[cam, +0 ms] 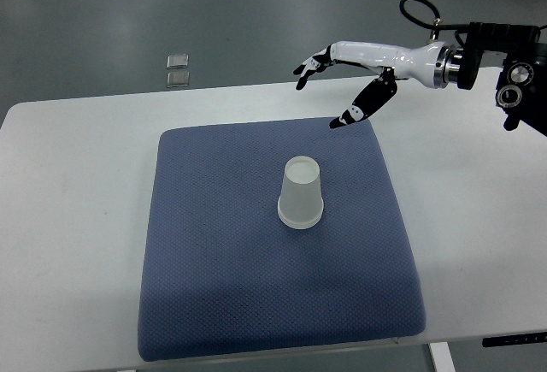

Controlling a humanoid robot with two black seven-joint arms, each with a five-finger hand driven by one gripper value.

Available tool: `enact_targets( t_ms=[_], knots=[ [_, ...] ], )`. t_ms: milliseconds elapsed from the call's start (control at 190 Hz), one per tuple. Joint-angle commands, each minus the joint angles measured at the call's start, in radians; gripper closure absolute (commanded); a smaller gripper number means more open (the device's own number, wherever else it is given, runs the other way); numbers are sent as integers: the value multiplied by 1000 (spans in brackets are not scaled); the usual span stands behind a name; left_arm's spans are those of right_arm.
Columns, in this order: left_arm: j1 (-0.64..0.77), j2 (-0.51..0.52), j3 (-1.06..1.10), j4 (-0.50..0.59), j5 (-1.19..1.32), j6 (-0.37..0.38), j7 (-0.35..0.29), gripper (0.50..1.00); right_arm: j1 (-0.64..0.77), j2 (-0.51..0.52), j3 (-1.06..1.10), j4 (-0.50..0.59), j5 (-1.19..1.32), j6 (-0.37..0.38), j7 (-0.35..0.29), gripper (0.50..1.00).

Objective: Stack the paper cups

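One paper cup (pixel 301 193), one blue mat (pixel 214 286), one white table (pixel 68 218), one robot hand (pixel 342 77), two small floor plates (pixel 178 70)

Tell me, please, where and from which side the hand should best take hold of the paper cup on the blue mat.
Probably around the side wall of the paper cup, coming from the right, where the open right hand hovers. The cup stands upside down on the blue mat, closed base up, so there is no rim to pinch.
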Motion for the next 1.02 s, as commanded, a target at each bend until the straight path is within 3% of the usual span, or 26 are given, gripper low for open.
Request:
enact_targets(
  t_ms=[0,116,274,495,659,801,1017],
  knots=[
    [0,0,0,0,0,0,0,500,-23,35,67,-145,107,-56,-31,613],
    [0,0,0,0,0,0,0,500,-49,60,81,-283,226,-156,-50,613],
    [0,0,0,0,0,0,0,500,-100,104,83,-394,464,-253,-66,613],
    [0,0,0,0,0,0,0,500,-157,175,83,-437,789,-463,-83,611],
    [0,0,0,0,0,0,0,500,-164,230,113,-437,874,-599,-77,589],
    [0,0,0,0,0,0,0,500,-166,265,123,-437,874,-658,-74,587],
    [0,0,0,0,0,0,0,500,-178,284,136,-434,874,-662,-73,587]
  ],
)
